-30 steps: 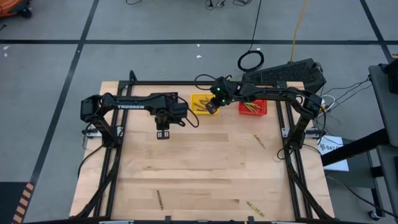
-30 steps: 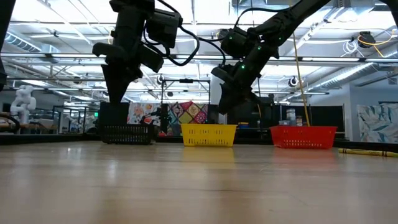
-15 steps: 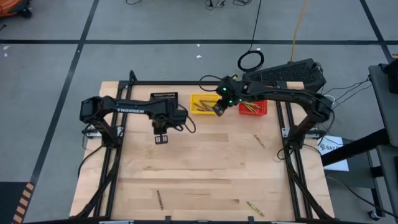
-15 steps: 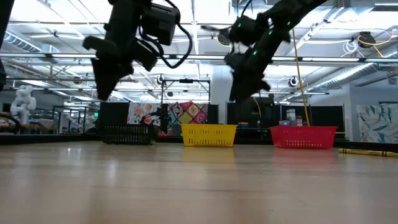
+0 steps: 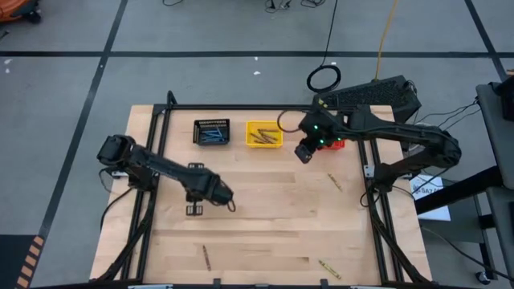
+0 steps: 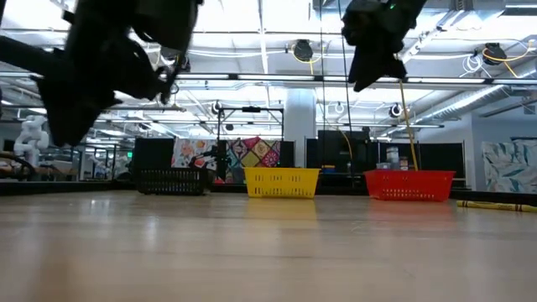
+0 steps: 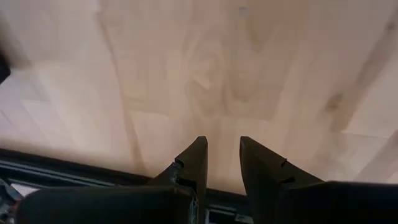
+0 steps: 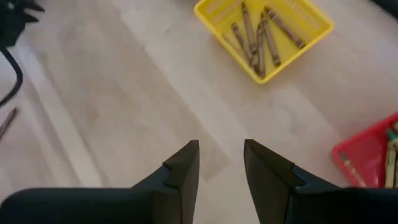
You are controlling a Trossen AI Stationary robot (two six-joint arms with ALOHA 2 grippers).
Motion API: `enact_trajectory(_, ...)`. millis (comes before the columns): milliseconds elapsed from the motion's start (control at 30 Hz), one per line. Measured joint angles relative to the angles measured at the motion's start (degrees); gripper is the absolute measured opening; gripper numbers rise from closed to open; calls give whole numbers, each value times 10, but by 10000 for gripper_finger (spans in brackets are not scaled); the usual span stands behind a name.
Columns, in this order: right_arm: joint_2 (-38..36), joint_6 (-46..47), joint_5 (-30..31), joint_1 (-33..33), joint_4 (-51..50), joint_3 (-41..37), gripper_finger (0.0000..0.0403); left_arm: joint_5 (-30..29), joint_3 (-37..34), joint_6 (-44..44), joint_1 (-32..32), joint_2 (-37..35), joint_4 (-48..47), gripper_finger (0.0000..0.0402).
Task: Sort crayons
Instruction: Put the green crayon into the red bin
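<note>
I see three bins in a row along the table's far edge: a black bin (image 5: 212, 132) with blue crayons (image 5: 214, 136) in it, a yellow bin (image 5: 263, 134) with brown crayons (image 8: 260, 37), and a red bin (image 8: 373, 158) with yellow-olive crayons (image 8: 390, 163), mostly hidden under the right arm from above. My right gripper (image 5: 303, 152) hangs above bare wood just in front of the gap between the yellow and red bins; its wrist view shows the jaws parted with nothing between them, wood visible through the gap. My left gripper (image 5: 193, 210) is over the left-middle of the table (image 5: 265, 217), well apart from the bins; its fingers (image 7: 194, 163) stand apart with only bare board between, so nothing is held. Loose crayons remain on the table: one (image 5: 334, 182) near the right side below the red bin, one (image 5: 330, 269) near the front right edge, one brown (image 5: 206, 258) near the front left. In the low view one of these, a yellow stick (image 6: 497, 204), lies at far right.
</note>
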Motion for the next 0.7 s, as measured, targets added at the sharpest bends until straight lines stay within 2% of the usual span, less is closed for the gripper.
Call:
enact_trajectory(100, -6, 8, 17, 24, -10, 0, 114, 7, 1, -21, -37, 0, 7, 86)
enact_trajectory(233, -4, 19, 44, 49, -26, 0, 114, 49, 1, -67, -79, 0, 37, 86)
enact_trajectory(367, -1, 46, 46, 67, -40, 0, 114, 73, 1, -122, -112, 0, 67, 86)
enact_trajectory(500, -2, 89, 43, 90, -72, 0, 114, 92, 1, -126, -132, 0, 72, 86)
enact_trajectory(700, -2, 145, 51, 130, -194, -3, 114, 91, 1, -111, -140, 0, 72, 86)
